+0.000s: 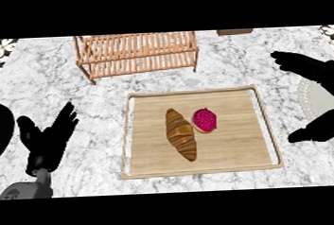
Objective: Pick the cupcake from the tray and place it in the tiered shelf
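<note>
head view: a wooden tray (201,169) lies on the marble counter (71,90), near the middle of the scene. on it the cupcake (205,120), with pink-red frosting, sits a little right of centre and towards the tray's far half. just left of it lies a croissant (180,134), set lengthwise from far to near, its far right side touching or almost touching the cupcake; which one is hard to tell from this angle.

the tiered shelf (136,52), made of pale wooden slats, stands at the far side of the counter, left of centre, well apart from the tray.

the left hand (49,138) shows at the near left, beside the tray's left edge, fingers straight and spread, holding nothing. the right hand (321,96) is at the right edge of the scene, right of the tray, fingers extended towards the left at the far side and the thumb lower down, nearer; it is spread wide and grips nothing. a small brown object (234,31) sits at the far edge of the counter.
</note>
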